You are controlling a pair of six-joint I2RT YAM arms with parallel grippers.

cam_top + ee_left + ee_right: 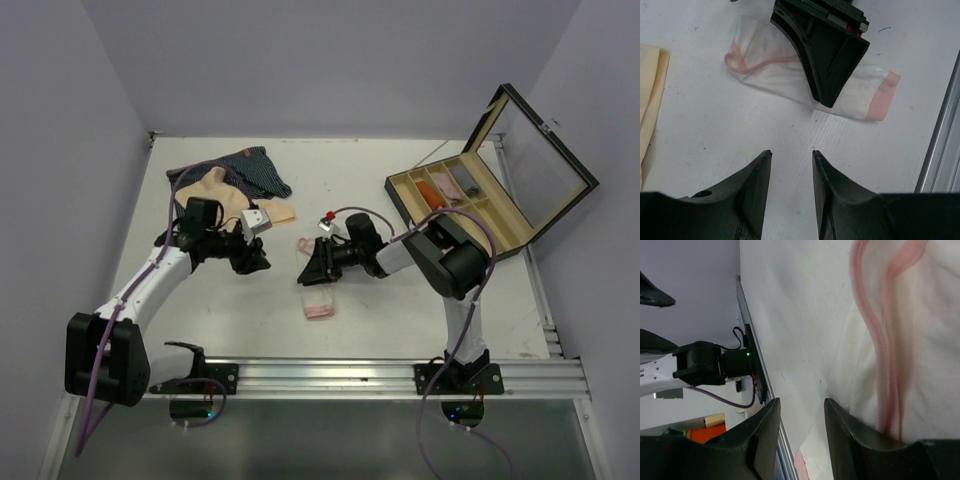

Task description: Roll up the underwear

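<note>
The pink-and-white underwear (pixel 320 300) lay flat near the centre of the top view. The tips of the right gripper (pixel 306 270) sat over its middle. In the right wrist view that gripper's jaws stood apart, with one finger (pixel 860 440) at the cloth's edge. The left gripper (pixel 791 155), low in its own view, hung over the table (pixel 715 130), jaws apart and holding nothing. The beige underwear (pixel 222 192) and the navy underwear (pixel 260 170) lay together at upper left.

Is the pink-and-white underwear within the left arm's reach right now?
Probably yes: only bare table separates the left gripper from the pink-and-white underwear, though the right gripper sits over its middle.
</note>
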